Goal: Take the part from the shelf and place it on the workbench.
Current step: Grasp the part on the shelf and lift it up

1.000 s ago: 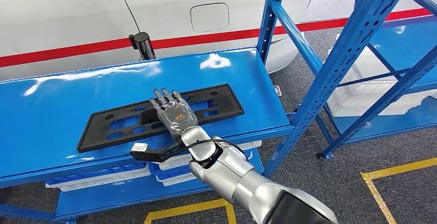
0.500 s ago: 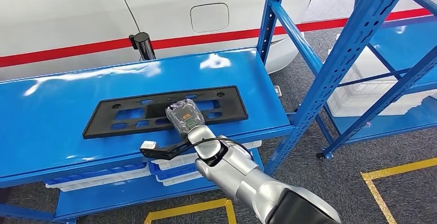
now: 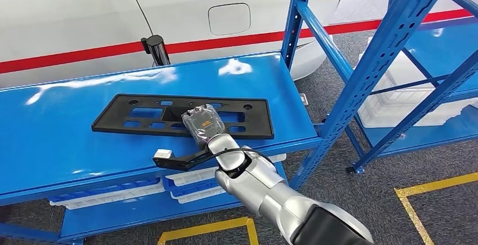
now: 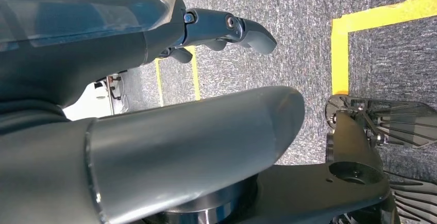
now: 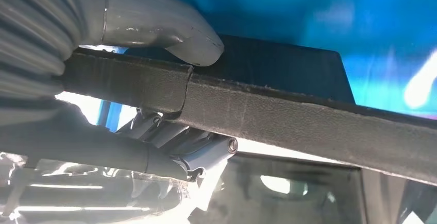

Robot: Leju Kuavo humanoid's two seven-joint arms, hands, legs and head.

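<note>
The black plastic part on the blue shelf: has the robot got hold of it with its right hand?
Yes: in the right wrist view the right hand grips the black part by its edge, thumb on one face and fingers on the other.

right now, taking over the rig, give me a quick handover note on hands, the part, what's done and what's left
Right hand: grips the near edge of the black plastic part, thumb on one face and fingers curled against the other.
Left hand: holds nothing, fingers loosely curled, hanging over the grey floor with yellow tape lines.
Part: on the blue shelf; whether it is raised off the shelf I cannot tell.
Done: grasp made.
Left: lift the part clear of the shelf, carry it to the workbench, set it down and release.
</note>
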